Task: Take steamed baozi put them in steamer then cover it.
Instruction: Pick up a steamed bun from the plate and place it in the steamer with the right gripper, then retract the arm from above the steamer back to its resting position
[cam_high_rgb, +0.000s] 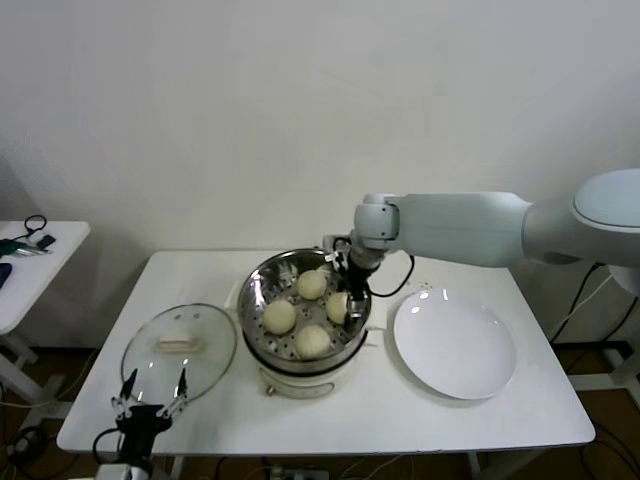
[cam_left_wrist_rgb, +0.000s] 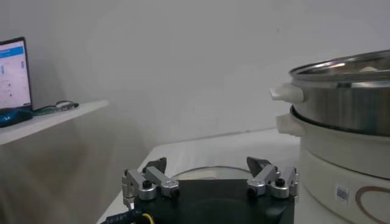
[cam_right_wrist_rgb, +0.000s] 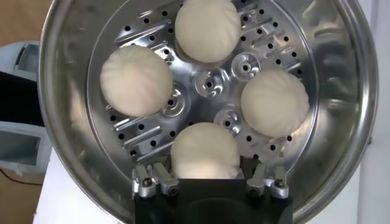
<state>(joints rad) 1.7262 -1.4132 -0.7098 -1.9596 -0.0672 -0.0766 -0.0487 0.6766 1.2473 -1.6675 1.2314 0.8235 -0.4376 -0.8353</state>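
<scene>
The steamer (cam_high_rgb: 255, 290) stands mid-table, a shiny perforated basket (cam_right_wrist_rgb: 79, 36) on a white pot base (cam_left_wrist_rgb: 347, 103). Several cream-white steamed baozi lie inside it (cam_high_rgb: 279, 316) (cam_right_wrist_rgb: 135, 79). My right gripper (cam_high_rgb: 350, 305) (cam_right_wrist_rgb: 207, 176) reaches down into the basket, open, its fingers (cam_right_wrist_rgb: 149, 179) standing either side of the nearest baozi (cam_right_wrist_rgb: 204, 149), which rests on the basket floor. The cover (cam_high_rgb: 180, 345), a glass lid with a cream handle, lies flat on the table left of the steamer. My left gripper (cam_high_rgb: 150, 390) (cam_left_wrist_rgb: 207, 163) hovers open just in front of the cover's near rim (cam_left_wrist_rgb: 182, 174).
An empty white plate (cam_high_rgb: 455, 345) lies right of the steamer. A side table (cam_high_rgb: 40, 255) with cables and a screen (cam_left_wrist_rgb: 13, 73) stands off to the left. The table's front edge runs under the left gripper's wrist.
</scene>
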